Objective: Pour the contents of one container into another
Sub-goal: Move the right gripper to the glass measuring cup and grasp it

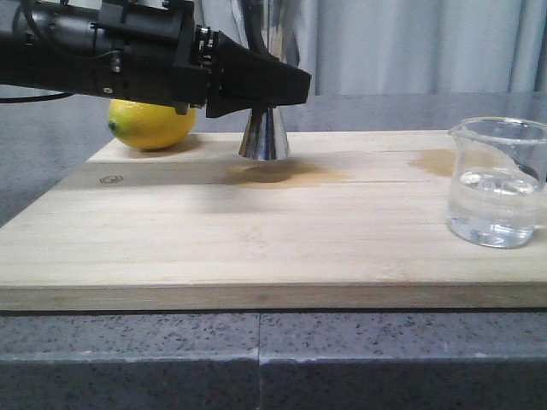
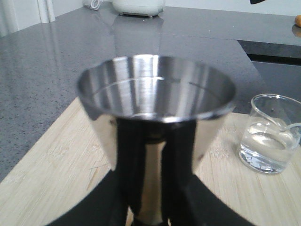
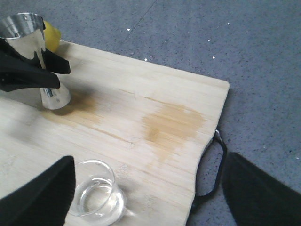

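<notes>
The steel jigger (image 1: 263, 138) stands upright on the wooden board (image 1: 256, 239), toward its back left. My left gripper (image 1: 275, 85) is shut on the jigger's narrow waist, its black fingers (image 2: 134, 160) pressed against both sides below the empty upper cup (image 2: 155, 89). The glass beaker (image 1: 496, 184) with clear water stands at the board's right side, apart from the jigger (image 3: 52, 94). My right gripper (image 3: 150, 160) hangs open above that end of the board, the beaker (image 3: 96, 195) just inside one finger, untouched. The beaker (image 2: 269, 136) also shows in the left wrist view.
A lemon (image 1: 149, 124) lies behind the left arm at the board's back left corner. Damp brown patches (image 3: 174, 125) mark the board beside the jigger and further right. A black loop handle (image 3: 214, 174) hangs off the board's end. Grey stone counter (image 3: 211, 42) surrounds the board.
</notes>
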Tool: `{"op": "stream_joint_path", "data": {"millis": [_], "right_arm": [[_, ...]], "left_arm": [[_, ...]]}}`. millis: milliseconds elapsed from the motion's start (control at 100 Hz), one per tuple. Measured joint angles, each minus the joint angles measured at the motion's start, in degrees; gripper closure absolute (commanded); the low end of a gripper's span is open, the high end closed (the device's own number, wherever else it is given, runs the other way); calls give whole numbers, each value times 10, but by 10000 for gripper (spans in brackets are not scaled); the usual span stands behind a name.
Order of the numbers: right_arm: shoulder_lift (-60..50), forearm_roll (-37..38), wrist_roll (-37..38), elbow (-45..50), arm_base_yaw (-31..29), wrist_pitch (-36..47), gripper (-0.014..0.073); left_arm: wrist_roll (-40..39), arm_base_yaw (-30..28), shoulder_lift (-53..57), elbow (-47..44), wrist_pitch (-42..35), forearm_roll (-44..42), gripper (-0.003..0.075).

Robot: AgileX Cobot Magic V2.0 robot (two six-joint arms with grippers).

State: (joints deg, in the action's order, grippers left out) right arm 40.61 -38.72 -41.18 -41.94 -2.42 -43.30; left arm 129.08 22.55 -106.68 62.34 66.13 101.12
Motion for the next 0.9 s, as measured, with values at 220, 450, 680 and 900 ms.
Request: {"op": "stream_joint_path", "data": {"millis": [220,450,680,900], "right_arm": [[0,-13,-22,0,0,-20,19],[-31,73,82,0,26,53,19],[-48,276,296,2,166,133,19],[-50,444,447,46,316,228,19]], "left_arm": [[0,0,0,0,0,0,659],[0,0,0,0,0,0,659],[0,0,0,0,0,0,659],[0,0,0,0,0,0,659]]}}
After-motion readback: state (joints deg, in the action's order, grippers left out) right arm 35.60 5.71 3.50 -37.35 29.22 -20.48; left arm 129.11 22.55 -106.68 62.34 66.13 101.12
